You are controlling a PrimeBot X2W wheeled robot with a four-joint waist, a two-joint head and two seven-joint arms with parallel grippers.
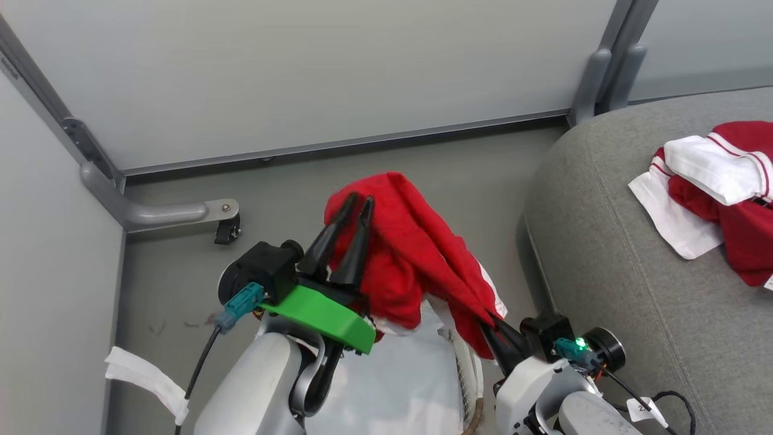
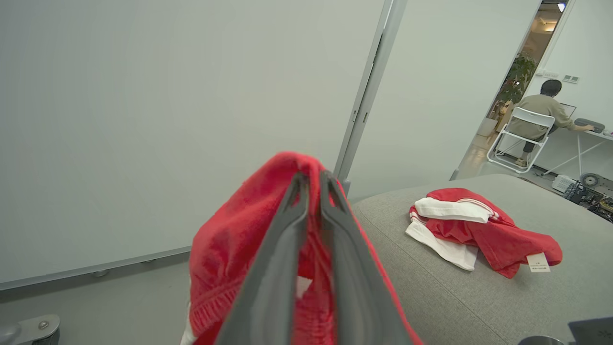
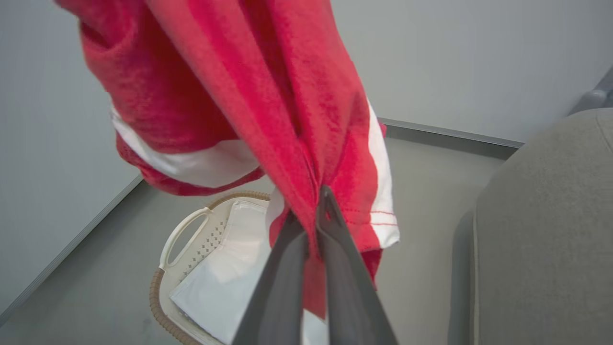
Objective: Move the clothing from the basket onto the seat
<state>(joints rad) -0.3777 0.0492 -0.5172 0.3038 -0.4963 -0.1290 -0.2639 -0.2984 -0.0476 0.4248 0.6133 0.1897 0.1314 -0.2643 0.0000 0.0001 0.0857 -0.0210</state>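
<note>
Plain grey room with a doorway (image 2: 550, 48).
Pale walls (image 1: 302, 72) fill the top, grey floor (image 1: 175, 284) below, a metal post (image 1: 611, 60) upper right. Through the doorway, far upper right, a person (image 2: 541, 108) sits on a white chair (image 2: 519, 139) by a plant (image 2: 519, 76).

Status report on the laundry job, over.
Right claw shut on red garment above basket. Left claw in its folds, grip unclear. Other garment on seat. Path to seat looks open.

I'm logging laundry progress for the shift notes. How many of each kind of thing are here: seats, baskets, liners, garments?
Grey seat: 1
White basket: 1
White liner: 1
Red garments: 2, the lifted garment and the crumpled garment
Total: 5
</note>
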